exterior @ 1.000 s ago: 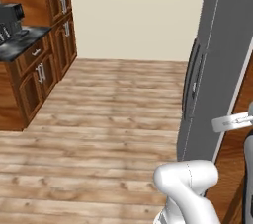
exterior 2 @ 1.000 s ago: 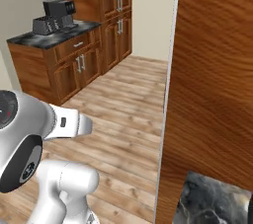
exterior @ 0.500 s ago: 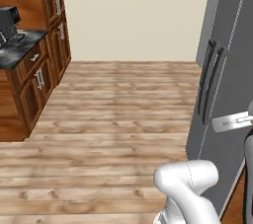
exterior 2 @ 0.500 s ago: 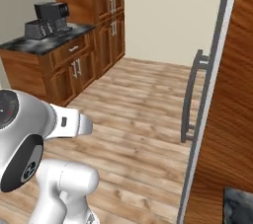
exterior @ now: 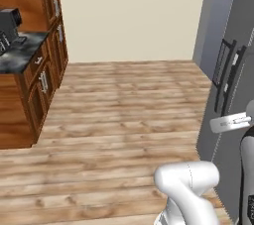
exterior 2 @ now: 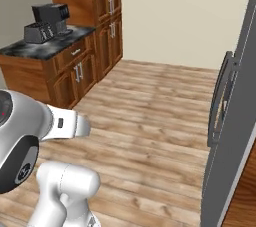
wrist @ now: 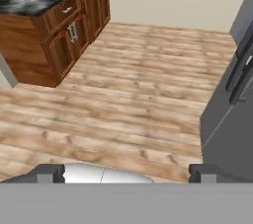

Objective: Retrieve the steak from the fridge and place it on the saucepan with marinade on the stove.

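Shut fridge off to the right, jaws wide and empty

We see the fridge [exterior: 233, 95] at the right, both doors closed, dark bar handles side by side. Our gripper [wrist: 126, 172] hangs over bare wood floor [wrist: 128, 94] with its two tips far apart and nothing between them. Brown cabinets [exterior 2: 75, 71] with a dark counter and a coffee machine [exterior 2: 47, 21] stand well off to the left.
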Tool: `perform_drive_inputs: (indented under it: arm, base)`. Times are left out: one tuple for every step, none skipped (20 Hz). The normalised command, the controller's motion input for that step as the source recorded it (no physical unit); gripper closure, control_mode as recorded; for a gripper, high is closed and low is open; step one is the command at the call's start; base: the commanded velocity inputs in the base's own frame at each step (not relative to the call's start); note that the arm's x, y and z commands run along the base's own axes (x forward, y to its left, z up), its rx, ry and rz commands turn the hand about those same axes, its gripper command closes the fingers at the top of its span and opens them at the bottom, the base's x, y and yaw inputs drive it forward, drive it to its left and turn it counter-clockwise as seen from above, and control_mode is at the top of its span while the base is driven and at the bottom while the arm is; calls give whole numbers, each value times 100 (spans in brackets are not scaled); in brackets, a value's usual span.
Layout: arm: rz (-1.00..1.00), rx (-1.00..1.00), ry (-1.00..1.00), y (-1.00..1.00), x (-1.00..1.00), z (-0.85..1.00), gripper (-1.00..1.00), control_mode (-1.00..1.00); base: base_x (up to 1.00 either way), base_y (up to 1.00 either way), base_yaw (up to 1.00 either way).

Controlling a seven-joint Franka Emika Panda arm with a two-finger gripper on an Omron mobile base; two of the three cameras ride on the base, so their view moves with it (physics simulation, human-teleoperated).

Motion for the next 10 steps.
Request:
perform_drive_inputs:
  arm:
    - [0,0,0,0,0,0,-100,100]
    - [0,0,0,0,0,0,-100,100]
    - [0,0,0,0,0,0,-100,100]
    - [0,0,0,0,0,0,-100,100]
    - [0,0,0,0,0,0,-100,100]
    - [0,0,0,0,0,0,-100,100]
    - [0,0,0,0,0,0,-100,100]
    - [0,0,0,0,0,0,-100,100]
    - [0,0,0,0,0,0,-100,100]
    - [0,0,0,0,0,0,-100,100]
  base:
    - [25,0,-29]
    - [33,0,-31]
    - [35,0,-34]
    - [39,0,-34]
    - [46,0,-34]
    - [51,0,-34]
    - [52,0,-36]
    - [54,0,-37]
    - [56,0,-39]
    - [53,0,-40]
